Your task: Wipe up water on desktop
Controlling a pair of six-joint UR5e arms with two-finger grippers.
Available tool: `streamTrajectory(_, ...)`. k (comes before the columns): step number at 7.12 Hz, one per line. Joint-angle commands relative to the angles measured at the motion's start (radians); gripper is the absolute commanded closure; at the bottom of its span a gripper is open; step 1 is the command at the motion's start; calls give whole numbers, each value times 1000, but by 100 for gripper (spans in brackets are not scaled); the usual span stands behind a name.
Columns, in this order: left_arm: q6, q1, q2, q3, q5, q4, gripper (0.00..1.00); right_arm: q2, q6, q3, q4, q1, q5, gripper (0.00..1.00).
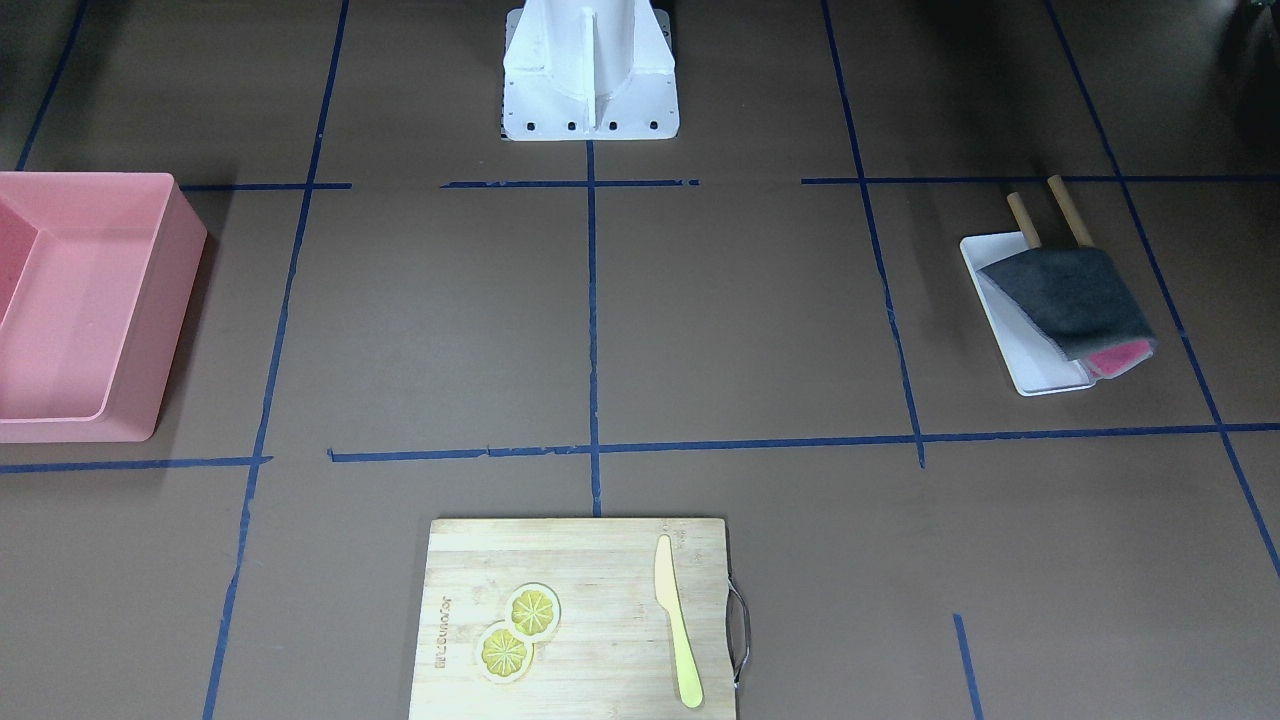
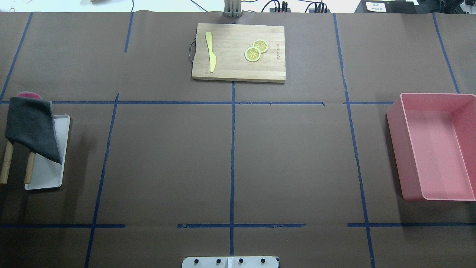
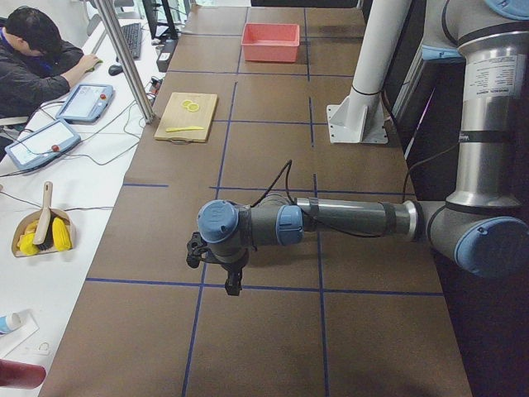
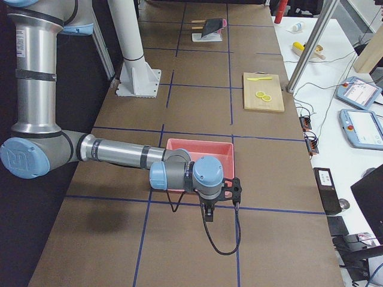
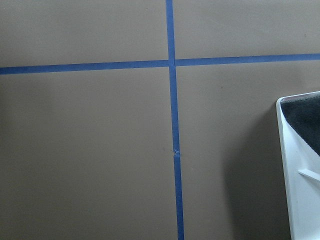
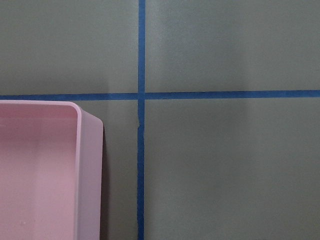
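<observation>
The desktop [image 2: 167, 160] is a matte brown surface with a blue tape grid; I see no water on it in any view. A dark grey cloth [image 2: 31, 126] lies draped over a white tray [image 2: 46, 175] and two wooden handles at the robot's left end; it also shows in the front view [image 1: 1070, 295]. My left gripper [image 3: 234, 285] hangs above the desktop near that end; the left wrist view shows the tray's edge [image 5: 300, 200]. My right gripper [image 4: 207, 214] hangs beside the pink bin [image 4: 197, 143]. I cannot tell whether either gripper is open or shut.
A bamboo cutting board [image 2: 230, 70] with a yellow knife [image 2: 210, 50] and two lemon slices [image 2: 256, 50] lies at the far middle edge. The pink bin [image 2: 394, 123] stands at the right end. The white robot base [image 1: 590, 70] stands at the middle of the near edge. An operator sits beyond the far edge.
</observation>
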Motion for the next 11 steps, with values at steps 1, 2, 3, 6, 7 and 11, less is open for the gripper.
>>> streamTrajectory(1,2,0,-2,0,0,0,0,-2,0,2,2,0,2,0)
streamTrajectory(2,2,0,-2,0,0,0,0,-1,0,1,2,0,2,0)
streamTrajectory(3,2,0,-2,0,0,-2,0,-2,0,1,2,0,2,0)
streamTrajectory(6,3,0,2,-14,0,-3,0,-1,3,1,2,0,2,0)
streamTrajectory(7,2,0,-2,-21,0,-12,0,1,2,1,2,0,2,0)
streamTrajectory(11,-306,78,2,-78,-67,-263,0,5,2,5,5,-2,2,0)
